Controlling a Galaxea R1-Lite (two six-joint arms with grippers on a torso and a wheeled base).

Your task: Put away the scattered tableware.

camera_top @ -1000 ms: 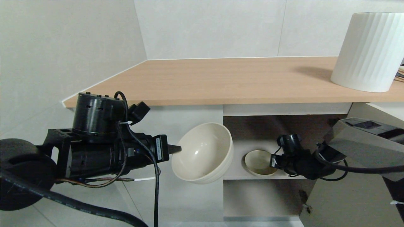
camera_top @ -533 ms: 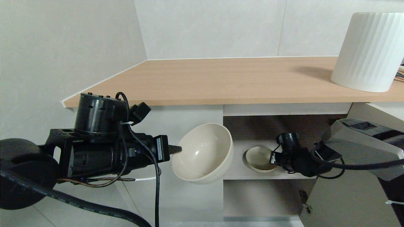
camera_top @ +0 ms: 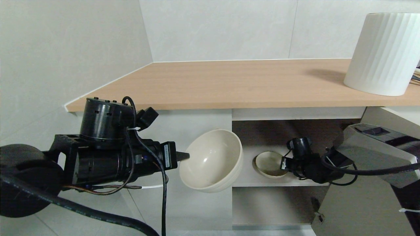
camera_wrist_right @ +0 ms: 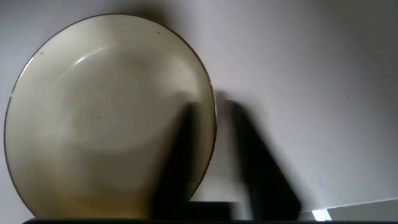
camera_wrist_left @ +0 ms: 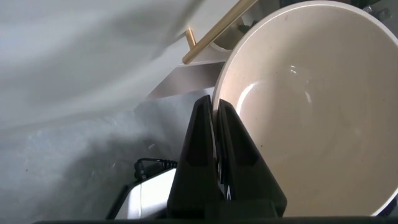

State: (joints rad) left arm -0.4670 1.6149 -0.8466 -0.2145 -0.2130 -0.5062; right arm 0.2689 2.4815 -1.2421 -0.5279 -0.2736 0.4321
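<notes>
My left hand [camera_wrist_left: 214,109] clamped the large bowl [camera_top: 211,160] by its rim, just outside the shelf [camera_top: 247,175]; my right hand [camera_wrist_right: 212,115], slightly open, straddled the small dish [camera_top: 267,163] lying there. Next, I judged: withdraw right, shelve bowl.

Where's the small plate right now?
Head view, right of centre: the small plate is on the cabinet shelf under the countertop, between the bowl held by the left hand and the right hand at its rim.
</notes>
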